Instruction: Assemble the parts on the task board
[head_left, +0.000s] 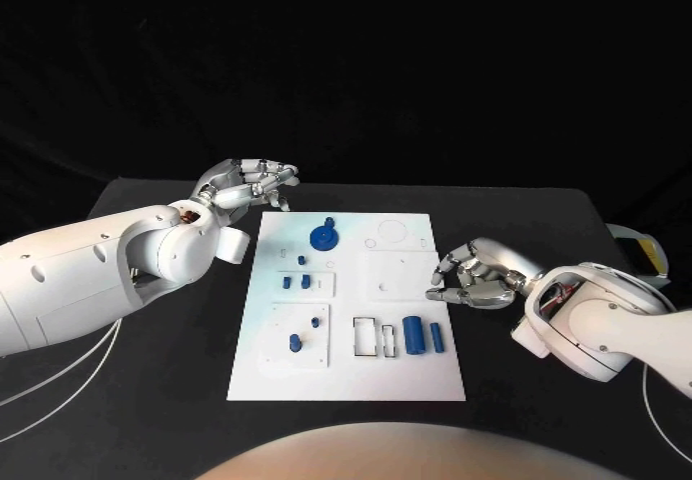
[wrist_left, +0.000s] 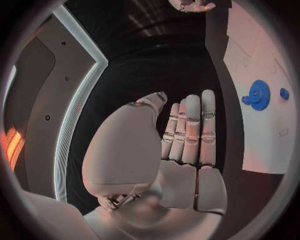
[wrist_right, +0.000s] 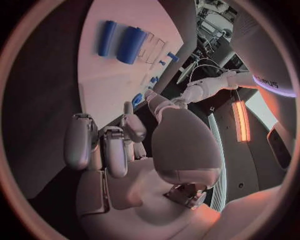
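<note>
The white task board lies in the middle of the black table. A blue gear sits near its far edge, with several small blue parts below it and two blue cylinders near the front right. My left hand hovers beyond the board's far left corner, fingers straight and holding nothing; the gear lies off to its side. My right hand sits at the board's right edge with bent fingers, nothing seen between them. The cylinders lie ahead of it.
Rectangular outlined slots lie left of the cylinders, and round recesses mark the board's far right. Bare black table surrounds the board on every side. White cables run along the left front.
</note>
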